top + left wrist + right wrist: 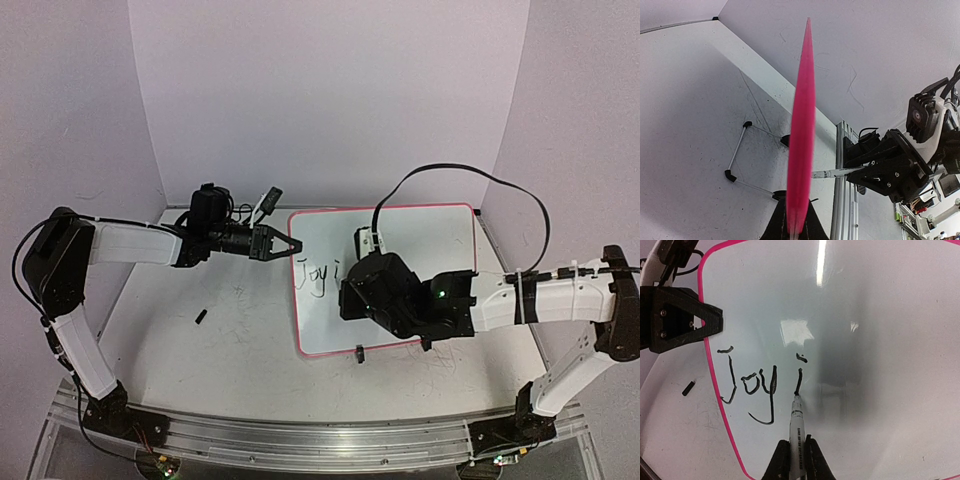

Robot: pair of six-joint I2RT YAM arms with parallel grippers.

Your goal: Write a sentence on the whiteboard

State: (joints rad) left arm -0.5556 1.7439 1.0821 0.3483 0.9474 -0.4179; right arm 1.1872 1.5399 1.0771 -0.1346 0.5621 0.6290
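Note:
The whiteboard stands tilted on the table, white with a pink border, and "Joy i" is written in black near its left edge. My left gripper is shut on that left edge. In the left wrist view the edge is a blurred pink strip rising from my left gripper. My right gripper is shut on a white marker. The marker's tip touches the board at the foot of the "i". In the top view my right gripper hangs over the board's left half.
A small black marker cap lies on the scribbled grey tabletop left of the board. A black clip sits on the board's near edge. A thin wire stand lies behind the board. The right arm's cable arcs over the far edge.

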